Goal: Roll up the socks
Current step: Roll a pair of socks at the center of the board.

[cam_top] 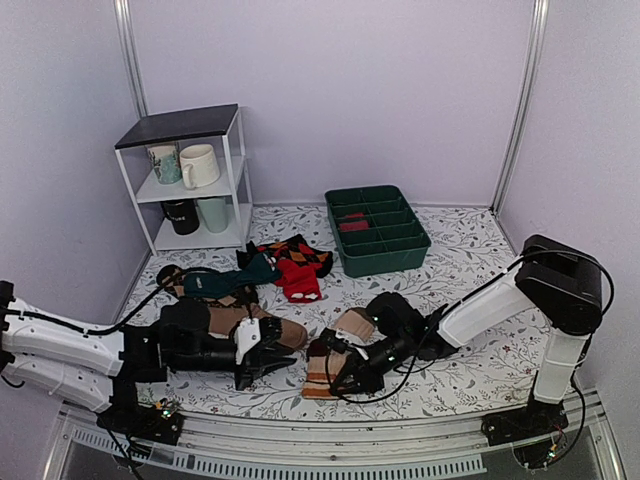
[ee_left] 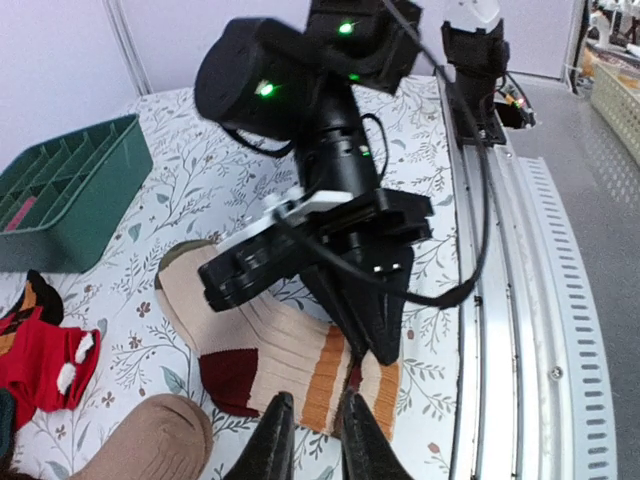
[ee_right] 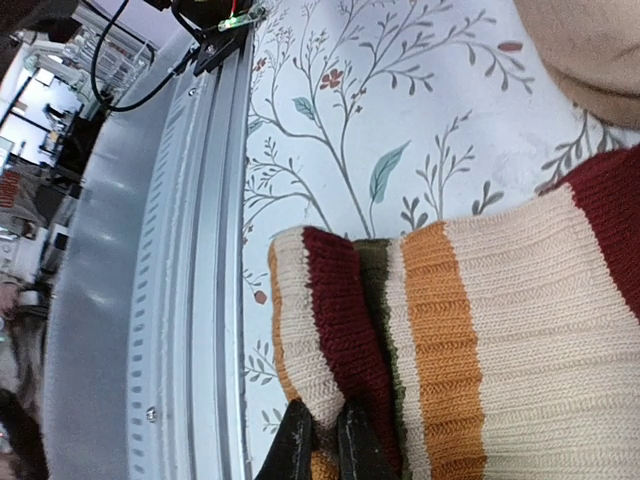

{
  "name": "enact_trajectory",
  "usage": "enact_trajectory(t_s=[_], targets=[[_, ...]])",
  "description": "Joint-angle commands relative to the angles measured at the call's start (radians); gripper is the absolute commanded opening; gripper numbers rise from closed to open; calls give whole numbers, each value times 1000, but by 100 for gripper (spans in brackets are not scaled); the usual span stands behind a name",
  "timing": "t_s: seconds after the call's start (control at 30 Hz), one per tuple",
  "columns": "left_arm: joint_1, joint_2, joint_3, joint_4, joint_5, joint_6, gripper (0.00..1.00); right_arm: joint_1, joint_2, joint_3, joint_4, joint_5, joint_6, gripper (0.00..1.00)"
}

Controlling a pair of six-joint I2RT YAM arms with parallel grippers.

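The socks lie at the front middle of the table, beige with a maroon heel and orange, olive and maroon stripes. My right gripper is shut on their striped end. In the right wrist view, its tips pinch a raised fold of the socks. In the left wrist view the socks lie flat, with the right gripper pressed onto them. My left gripper hovers at their near edge, its fingers a narrow gap apart and empty. In the top view the left gripper is just left of the socks.
A plain brown sock lies beside the left gripper. Red-and-black argyle socks and a dark teal sock lie further back. A green divided tray stands at the back. A white shelf with mugs stands back left. A metal rail runs along the front.
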Motion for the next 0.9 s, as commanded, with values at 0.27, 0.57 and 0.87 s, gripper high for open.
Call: enact_trajectory(t_s=[0.27, 0.57, 0.87], targets=[[-116, 83, -82, 81, -91, 178, 23, -124, 280, 169, -556, -240, 124, 0], [-150, 275, -4, 152, -48, 259, 30, -141, 333, 230, -637, -204, 85, 0], [-184, 388, 38, 176, -75, 276, 34, -143, 330, 223, -623, -182, 97, 0]])
